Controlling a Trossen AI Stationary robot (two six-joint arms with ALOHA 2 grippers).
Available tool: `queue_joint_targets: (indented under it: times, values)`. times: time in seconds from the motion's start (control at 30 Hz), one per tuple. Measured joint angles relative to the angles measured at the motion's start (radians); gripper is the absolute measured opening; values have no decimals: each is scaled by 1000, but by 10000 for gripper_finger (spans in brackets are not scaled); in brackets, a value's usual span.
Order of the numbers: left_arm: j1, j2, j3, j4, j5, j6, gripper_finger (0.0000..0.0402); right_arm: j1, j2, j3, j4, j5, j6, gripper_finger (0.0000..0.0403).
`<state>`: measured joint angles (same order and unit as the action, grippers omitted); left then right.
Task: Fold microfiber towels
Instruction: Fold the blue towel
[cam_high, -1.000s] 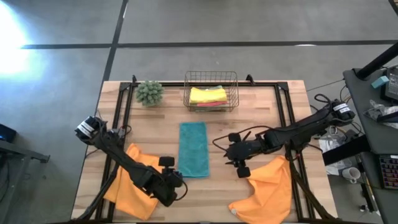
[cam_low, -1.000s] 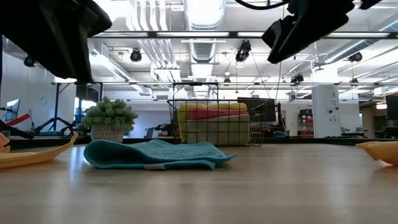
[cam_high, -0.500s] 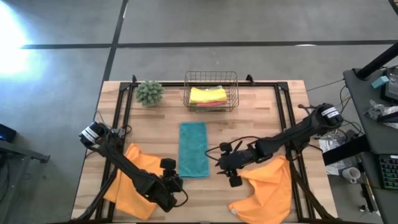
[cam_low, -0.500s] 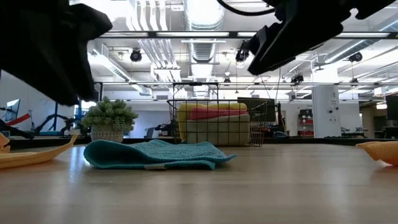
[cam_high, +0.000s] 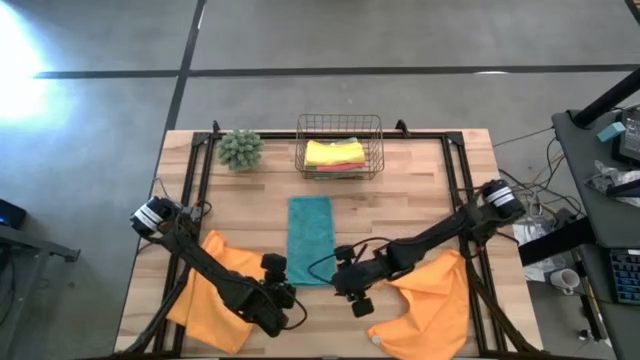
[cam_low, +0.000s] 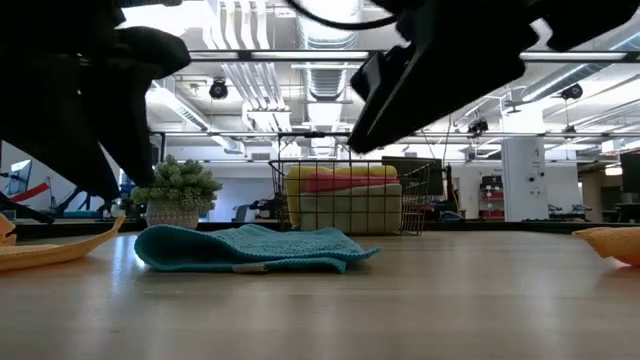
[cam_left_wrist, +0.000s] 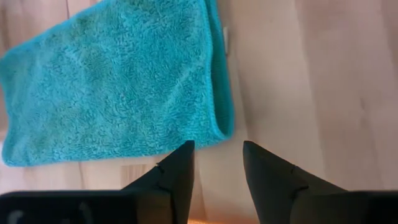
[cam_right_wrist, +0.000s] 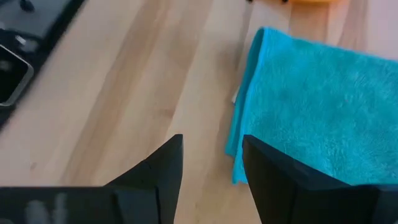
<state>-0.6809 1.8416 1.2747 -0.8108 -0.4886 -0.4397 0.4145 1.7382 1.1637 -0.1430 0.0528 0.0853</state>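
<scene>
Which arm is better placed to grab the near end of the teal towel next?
Probably both: the left gripper and right gripper flank the teal towel's near corners, fingers open and empty.

You're in a lab or workshop hall: exposed ducts (cam_low: 325, 25), ceiling lights, concrete floor (cam_high: 300, 40), cluttered desk (cam_high: 610, 180).

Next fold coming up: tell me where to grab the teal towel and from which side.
Take the teal towel at its two near corners, by the short edge closest to both hands. It lies flat as a long rectangle with that end free. The left hand and right hand already flank it, open, so come from above, one corner each.
</scene>
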Motion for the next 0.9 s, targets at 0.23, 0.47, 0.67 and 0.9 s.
queue_joint_targets:
  times: [0.23,0.47,0.67,0.9]
  values:
    - [27,0,-24,50,5,9,162,0,126,167,-156,2,-32,157]
    - [24,0,-55,115,1,11,166,-2,140,186,-207,29,-2,160]
    - [25,1,-109,227,-45,85,166,-7,144,162,-169,61,3,160]
    - [33,2,-139,257,-44,106,166,-14,146,135,-110,63,-3,160]
